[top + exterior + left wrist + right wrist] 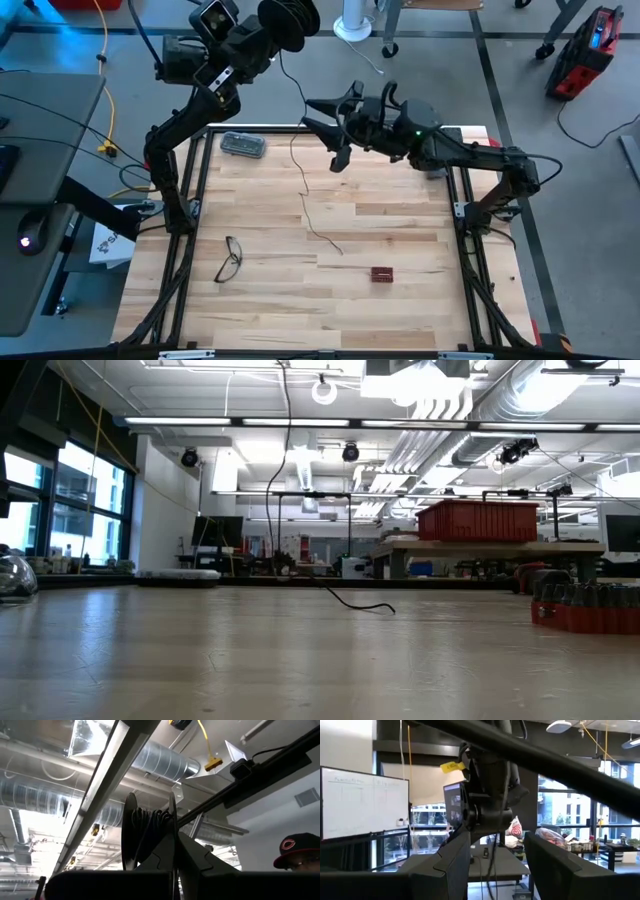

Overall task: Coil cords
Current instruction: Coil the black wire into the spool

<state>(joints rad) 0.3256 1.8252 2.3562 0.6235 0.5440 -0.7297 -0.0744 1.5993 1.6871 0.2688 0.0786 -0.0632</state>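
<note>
My left gripper [176,851] is raised high beyond the table's far left corner, pointing upward, and is shut on the small black reel [291,20]. The thin dark wire [300,180] hangs slack from the reel down to the table. Its lower stretch and free end [368,607] lie on the wood. My right gripper [318,130] stands open above the far middle of the table, pointing toward the table's left. In the right wrist view the hanging wire [493,862] runs between its two fingers without touching them. My left gripper holds the reel by its lower rim, with one flange [173,832] running down between the two fingers [161,856]. The fingers come at it from below, slanting up. The reel stands on edge above them, lifted clear, with dark wire wound on its core [150,827].
Black-framed eyeglasses [229,259] lie near the table's left front. A clear case [243,145] sits at the far left and a small red block [382,273] at the right front. A yellow cable [104,70] runs on the floor left of the table. A person's cap [295,845] shows beyond it.
</note>
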